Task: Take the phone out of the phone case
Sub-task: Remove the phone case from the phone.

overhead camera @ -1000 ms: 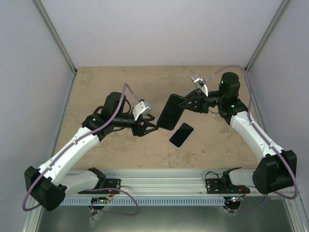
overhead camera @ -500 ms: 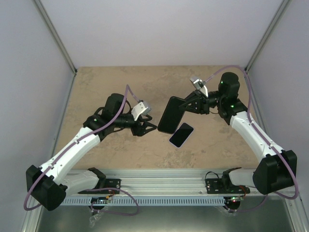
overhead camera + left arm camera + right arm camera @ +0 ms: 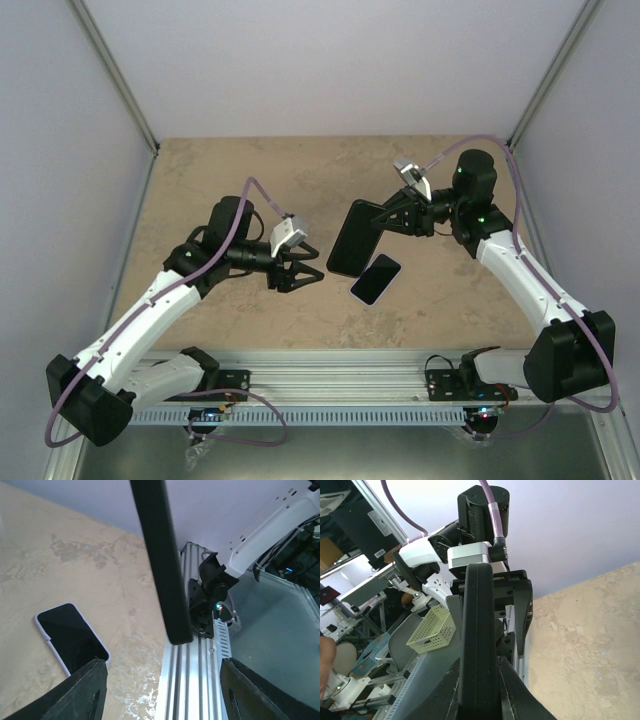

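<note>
One phone [image 3: 376, 279] on beige table [image 3: 220, 170] | left jaws apart | right jaws clamp phone case [image 3: 355, 238] | pale walls [image 3: 330, 60]

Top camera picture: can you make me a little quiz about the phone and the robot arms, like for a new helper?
1. True or false: the phone lies flat on the table.
2. Which arm holds the black case up in the air? A) left B) right C) neither
3. Fill in: the left gripper is ____ (open or shut).

Key: 1 true. 2 B, the right gripper is shut on it. 3 open.
</note>
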Controlling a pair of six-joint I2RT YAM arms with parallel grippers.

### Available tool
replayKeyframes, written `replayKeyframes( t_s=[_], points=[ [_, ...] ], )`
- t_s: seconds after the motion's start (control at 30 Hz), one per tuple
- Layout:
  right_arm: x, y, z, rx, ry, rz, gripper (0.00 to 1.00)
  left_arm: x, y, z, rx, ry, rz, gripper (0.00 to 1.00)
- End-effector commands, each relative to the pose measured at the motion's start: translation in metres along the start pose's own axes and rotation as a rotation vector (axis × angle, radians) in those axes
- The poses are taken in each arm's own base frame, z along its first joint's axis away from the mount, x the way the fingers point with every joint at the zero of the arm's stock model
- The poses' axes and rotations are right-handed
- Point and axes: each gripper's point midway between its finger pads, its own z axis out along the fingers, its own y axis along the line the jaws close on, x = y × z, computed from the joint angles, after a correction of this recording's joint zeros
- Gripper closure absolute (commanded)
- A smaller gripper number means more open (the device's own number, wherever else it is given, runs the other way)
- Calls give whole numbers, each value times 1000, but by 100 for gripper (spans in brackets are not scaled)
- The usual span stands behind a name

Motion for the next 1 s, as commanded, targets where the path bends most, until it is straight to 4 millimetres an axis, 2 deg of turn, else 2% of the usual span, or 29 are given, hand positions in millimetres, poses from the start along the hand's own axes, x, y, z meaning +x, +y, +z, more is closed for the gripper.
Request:
replayKeyframes(
  t_s=[0.0, 0.13, 0.4, 0.77, 0.97],
  points=[
    [-5, 2, 0, 1, -1, -25, 100, -13, -14, -3, 77, -29, 13, 37],
    [-5, 4, 0, -2, 0, -30, 99, -16, 3, 1, 8, -36, -12, 42],
    [-4, 7, 0, -4, 1, -35, 99, -22, 14, 4, -25, -49, -51, 45],
    [-3, 10, 0, -20, 8, -36, 100, -3, 42, 7, -163, -13, -83, 52],
    [-2, 14, 1, -34, 15, -37, 99, -4, 47, 9, -171, -11, -105, 55]
  ],
)
